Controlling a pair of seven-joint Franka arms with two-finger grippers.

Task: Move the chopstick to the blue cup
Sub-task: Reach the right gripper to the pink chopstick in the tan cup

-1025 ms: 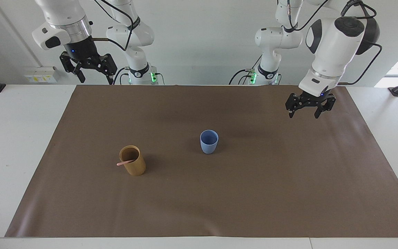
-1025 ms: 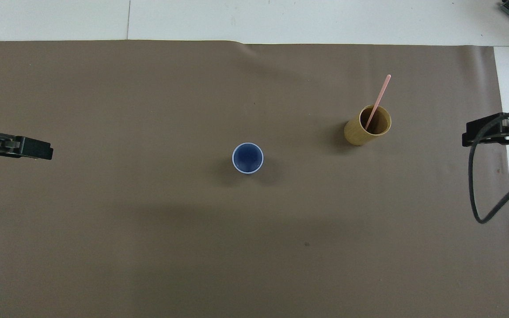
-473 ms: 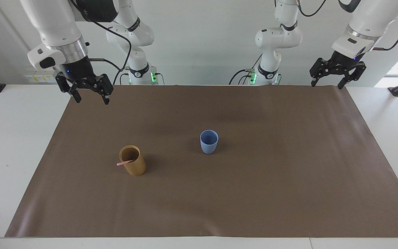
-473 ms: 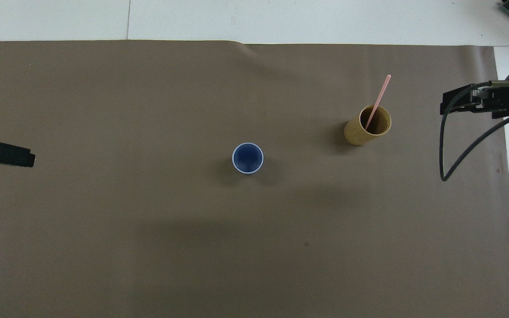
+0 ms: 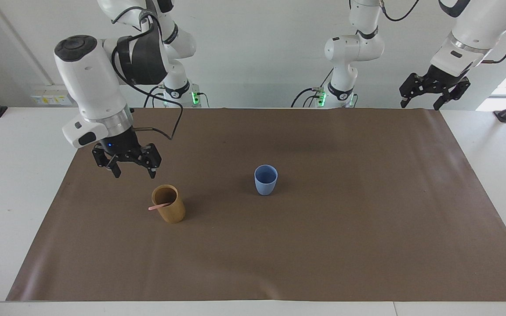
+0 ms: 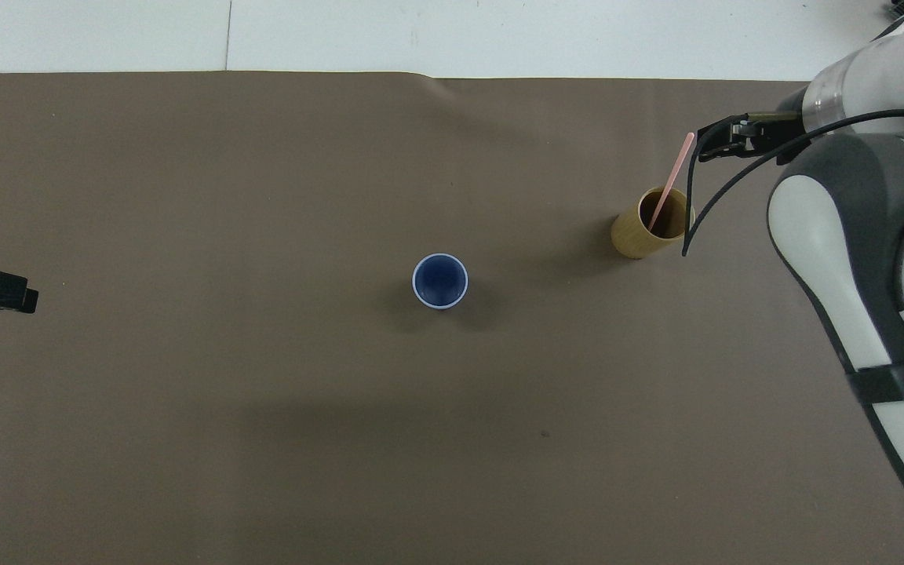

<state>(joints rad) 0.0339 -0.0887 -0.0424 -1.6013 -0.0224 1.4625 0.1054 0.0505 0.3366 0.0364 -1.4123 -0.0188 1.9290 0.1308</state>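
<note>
Both sets of jaws are spread wide with nothing in them. So the right gripper point(image 5: 132, 169) is up in the air just beside the bamboo cup point(image 5: 169, 204), over the mat point(image 5: 323, 245) on the side away from the robots, while the left gripper point(image 5: 433, 94) waits at the mat's edge down its own arm's end. One pale pink chopstick point(image 6: 672, 182) is standing slanted in the bamboo cup, top end leaning out over the rim away from the robots, and the blue cup point(image 5: 265, 179) sits empty beside it, more toward the middle of the table and a bit nearer to the robots. My read is the step in hand is the approach for the pick, nothing grabbed yet. To do it well I'd go for the part of the stick that pokes out above the rim, line the fingers up across the stick rather than along it, and come down without bumping the cup since it looks light enough to tip. Then pull out along the stick's lean instead of straight up so it doesn't lever the cup over. Count: one chopstick that I can see, one bamboo cup, one blue cup, two grippers.
</note>
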